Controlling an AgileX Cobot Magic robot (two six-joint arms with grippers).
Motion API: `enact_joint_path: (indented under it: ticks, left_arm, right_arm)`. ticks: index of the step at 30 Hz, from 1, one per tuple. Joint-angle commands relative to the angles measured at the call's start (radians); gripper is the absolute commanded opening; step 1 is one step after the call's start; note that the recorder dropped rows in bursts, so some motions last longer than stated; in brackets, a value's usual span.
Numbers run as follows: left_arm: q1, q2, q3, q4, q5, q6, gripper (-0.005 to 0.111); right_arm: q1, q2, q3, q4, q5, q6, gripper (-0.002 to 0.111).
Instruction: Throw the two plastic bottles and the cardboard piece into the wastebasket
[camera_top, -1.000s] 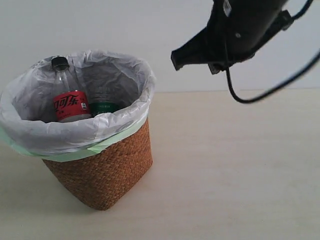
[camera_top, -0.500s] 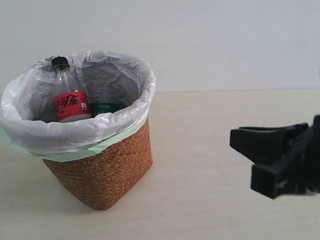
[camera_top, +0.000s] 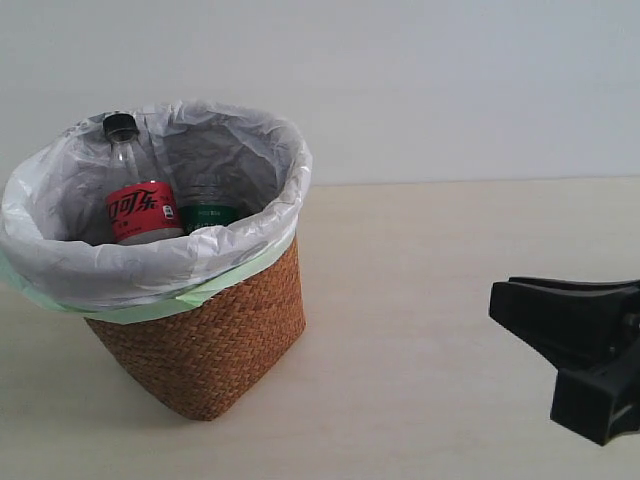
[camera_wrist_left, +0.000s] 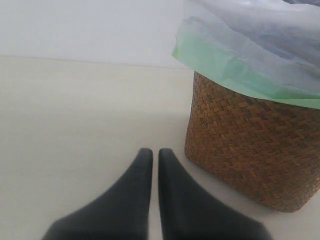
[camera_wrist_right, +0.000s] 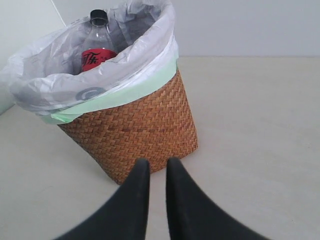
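So, red-label bottle (camera_top: 140, 210) & green-label bottle (camera_top: 208, 214) in wastebasket (camera_top: 200, 350) w/ bag (camera_top: 60, 190).

- A tapered brown woven wicker wastebasket (camera_top: 210, 350) stood on the left of a pale tabletop (camera_top: 430, 260), lined with a translucent white plastic bag (camera_top: 262, 160) above a pale green band (camera_top: 150, 308).
- Inside it, a slim clear bottle with black cap and red label (camera_top: 140, 210) stood upright.
- Just beside that, a clear bottle with a green label (camera_top: 207, 213) showed only partly.
- The black right gripper (camera_top: 505, 300) sat at the lower right edge, well apart from the basket.
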Motion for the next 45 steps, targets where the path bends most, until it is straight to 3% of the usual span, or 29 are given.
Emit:
enact_joint_path:
  ticks: [1, 7, 11, 25, 31, 35, 41, 45]
  left_arm:
    - [0.001, -0.003, 0.004, 0.003, -0.001, -0.008, 0.004]
    - [0.001, -0.003, 0.004, 0.003, -0.001, -0.008, 0.004]
    - [0.001, -0.003, 0.004, 0.003, -0.001, -0.008, 0.004]
    - [0.001, -0.003, 0.004, 0.003, -0.001, -0.008, 0.004]
    - [0.001, -0.003, 0.004, 0.003, -0.001, -0.008, 0.004]
    - [0.001, -0.003, 0.004, 0.003, -0.001, -0.008, 0.004]
    - [0.001, -0.003, 0.004, 0.003, -0.001, -0.008, 0.004]
    - [0.001, -0.003, 0.004, 0.003, -0.001, -0.008, 0.004]
  right_arm:
    - [-0.001, -0.003, 0.004, -0.001, -0.010, 0.004, 0.009]
    - [0.013, -0.005, 0.004, -0.009, -0.004, -0.010, 0.009]
    - [-0.036, -0.081, 0.013, 0.014, 0.012, -0.009, 0.009]
    - [-0.250, -0.711, 0.209, 0.007, 0.090, -0.009, 0.009]
    - [-0.267, -0.713, 0.216, 0.007, 0.062, 0.098, 0.009]
    - [-0.363, -0.713, 0.216, 0.007, 0.075, 0.098, 0.009]
    - [-0.525, -0.713, 0.216, 0.007, 0.333, 0.090, 0.009]
    - [-0.543, -0.713, 0.216, 0.002, 0.547, 0.084, 0.009]
